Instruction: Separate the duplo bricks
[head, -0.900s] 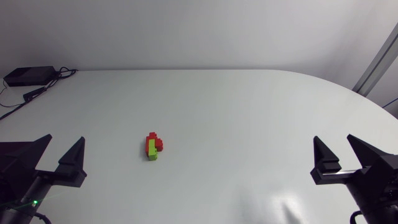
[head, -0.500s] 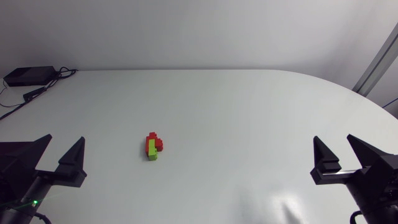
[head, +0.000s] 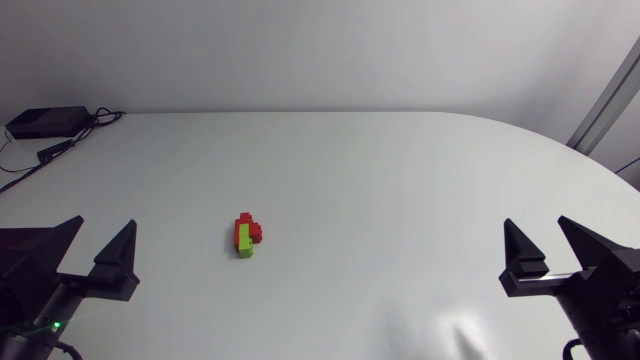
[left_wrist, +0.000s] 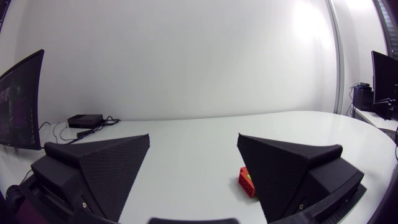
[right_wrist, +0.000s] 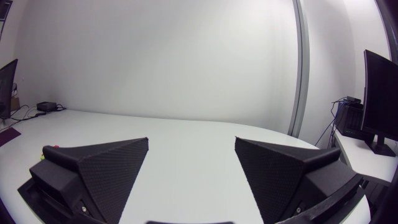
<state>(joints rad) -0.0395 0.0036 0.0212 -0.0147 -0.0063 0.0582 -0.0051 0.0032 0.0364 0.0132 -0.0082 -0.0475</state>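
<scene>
Nothing moved. Bricks (head: 246, 236) stuck together, red and green; left gripper (head: 104, 222), right gripper (head: 535, 221) both spread wide, empty.

A white table (head: 400, 200) with a rounded right end spans the scene, its top plain and matte. At its far left corner lies 1 flat black box (head: 45, 122), with black cables (head: 105, 117) looping out from the box's right side. Just nearer than the box, 1 small black connector (head: 52, 152) sits on a cable that trails off toward the table's left edge.
</scene>
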